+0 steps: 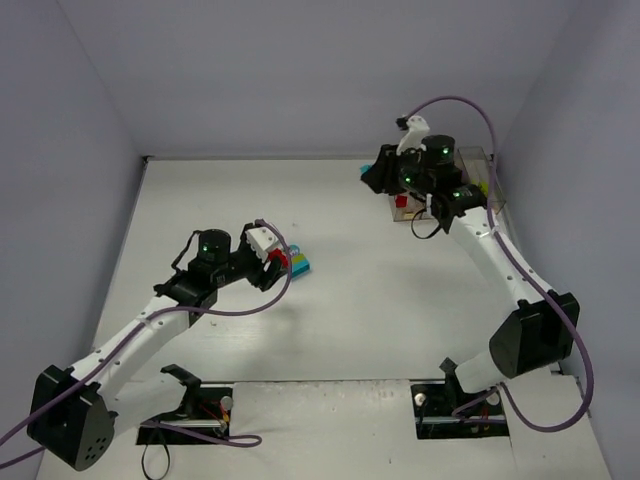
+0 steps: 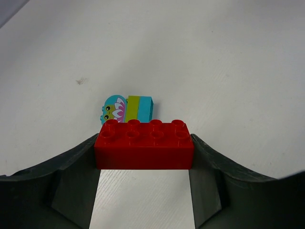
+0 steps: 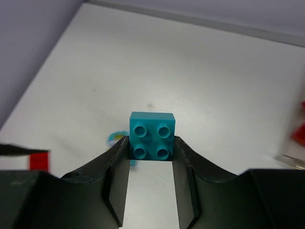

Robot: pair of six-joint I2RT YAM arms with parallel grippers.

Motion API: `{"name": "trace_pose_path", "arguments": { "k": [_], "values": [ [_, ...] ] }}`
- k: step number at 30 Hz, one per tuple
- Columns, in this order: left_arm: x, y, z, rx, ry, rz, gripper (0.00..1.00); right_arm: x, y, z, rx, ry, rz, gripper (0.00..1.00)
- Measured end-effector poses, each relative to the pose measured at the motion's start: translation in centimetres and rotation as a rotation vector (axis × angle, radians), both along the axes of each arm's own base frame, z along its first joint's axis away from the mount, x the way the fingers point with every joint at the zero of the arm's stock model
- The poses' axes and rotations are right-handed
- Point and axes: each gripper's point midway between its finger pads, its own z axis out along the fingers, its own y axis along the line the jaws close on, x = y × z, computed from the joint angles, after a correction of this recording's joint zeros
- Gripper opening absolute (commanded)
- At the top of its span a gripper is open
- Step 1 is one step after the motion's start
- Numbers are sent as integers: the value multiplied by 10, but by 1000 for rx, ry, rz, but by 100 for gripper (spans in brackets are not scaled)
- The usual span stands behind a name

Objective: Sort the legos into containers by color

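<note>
My left gripper clamps the red eight-stud brick, my right gripper the teal four-stud brick; I should centre each over its own-colour container, at the table's far-right corner, before releasing.

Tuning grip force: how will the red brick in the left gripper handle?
The red brick looks like rigid moulded plastic, likely stiff. Its glossy flat ends in the left gripper may slip under a light squeeze. Boxy and low: unlikely to roll or tip.
</note>
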Motion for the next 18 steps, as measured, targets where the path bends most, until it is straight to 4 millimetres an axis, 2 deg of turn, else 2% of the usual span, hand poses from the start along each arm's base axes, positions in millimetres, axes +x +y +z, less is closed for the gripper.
{"name": "trace_pose_path", "arguments": {
  "k": [5,7,9,13,17,18],
  "values": [
    [-4,1,11,-35,-4,12,0,67,-103,-29,-150,-1,-314,2],
    [-6,1,16,-53,-10,18,0,96,-138,-47,-206,22,-414,2],
    [-9,2,22,-68,-19,22,0,120,-165,-75,-260,64,-489,4],
    [-15,8,31,-82,-32,43,0,151,-201,-142,-332,177,-570,8],
    [-21,14,37,-86,-39,61,0,160,-222,-198,-381,283,-618,16],
    [-23,16,37,-85,-38,66,0,160,-226,-208,-386,306,-626,22]
  ]
}}
